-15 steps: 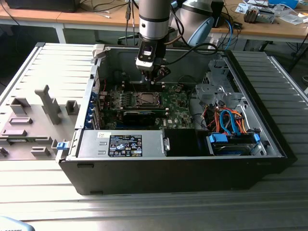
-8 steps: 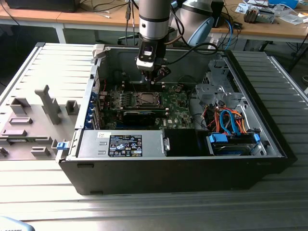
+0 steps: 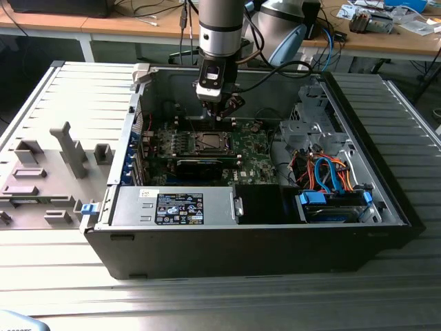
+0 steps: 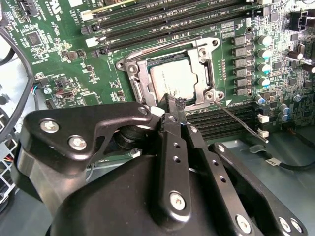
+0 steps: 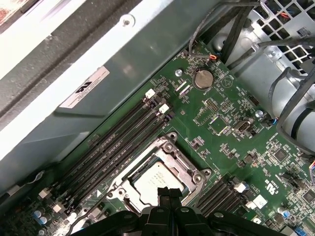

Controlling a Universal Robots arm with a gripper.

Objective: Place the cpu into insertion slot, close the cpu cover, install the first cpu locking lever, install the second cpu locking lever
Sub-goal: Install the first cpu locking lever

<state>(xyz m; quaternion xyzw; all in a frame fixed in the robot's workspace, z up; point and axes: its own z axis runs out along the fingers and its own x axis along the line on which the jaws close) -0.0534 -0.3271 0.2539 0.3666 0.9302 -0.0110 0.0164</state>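
A: Closest in: gripper [image 4: 171,104], pinched shut, empty.
B: And the cpu [image 4: 172,81]?
A: Flat under the cpu cover [image 4: 205,73], straight ahead of the tip, almost touching; thin locking lever [image 4: 241,123] angling off just beside.

A ribbed grey metal table [image 3: 220,303] fills the near part of the scene, its long grooves running from the exterior view's left to its right and catching a soft, even light. On its left part lies a flat grey panel [image 3: 48,110]. Beyond the table's far edge stand wooden-topped desks [image 3: 103,26] on white legs [image 3: 86,47], with dark cables [image 3: 148,10] on the left one and small clutter [image 3: 375,19] on the right one. Under them the floor is dark.
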